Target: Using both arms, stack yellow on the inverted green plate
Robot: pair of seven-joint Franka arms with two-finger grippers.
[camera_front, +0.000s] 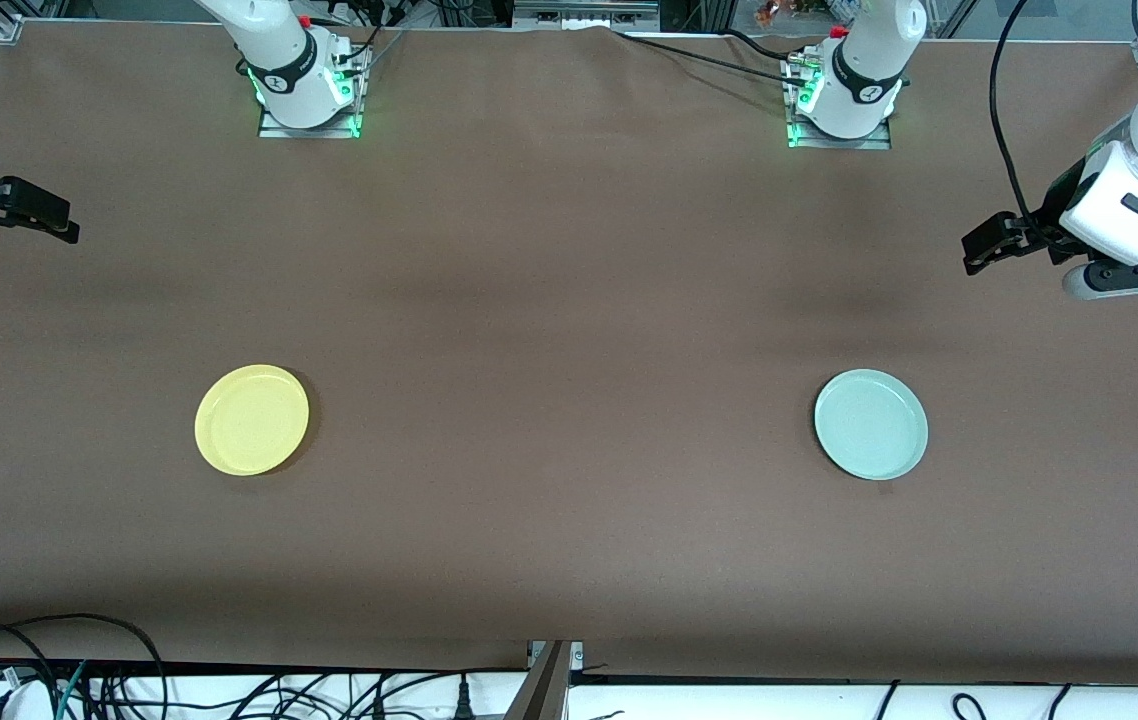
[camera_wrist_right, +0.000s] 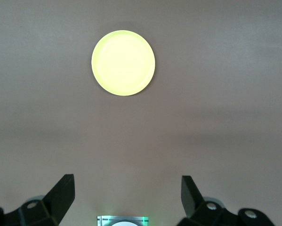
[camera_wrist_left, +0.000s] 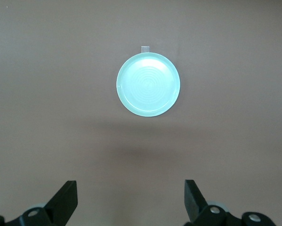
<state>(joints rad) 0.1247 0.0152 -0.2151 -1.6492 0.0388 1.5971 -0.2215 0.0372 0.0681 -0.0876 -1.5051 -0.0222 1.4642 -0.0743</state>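
Note:
The yellow plate [camera_front: 251, 419] lies hollow side up on the brown table toward the right arm's end; it also shows in the right wrist view [camera_wrist_right: 123, 62]. The pale green plate [camera_front: 870, 424] lies hollow side down toward the left arm's end and shows in the left wrist view [camera_wrist_left: 149, 84]. My left gripper [camera_front: 977, 254] hangs open and empty high above the table's end, well away from the green plate; its jaws stand wide apart [camera_wrist_left: 131, 190]. My right gripper [camera_front: 67, 228] [camera_wrist_right: 127, 186] hangs open and empty above the table's other end, away from the yellow plate.
The two arm bases [camera_front: 307, 95] [camera_front: 844, 100] stand along the table's edge farthest from the front camera. Loose cables [camera_front: 79, 680] lie below the table's near edge. A small tape tab [camera_wrist_left: 145, 48] touches the green plate's rim. Bare brown table lies between the plates.

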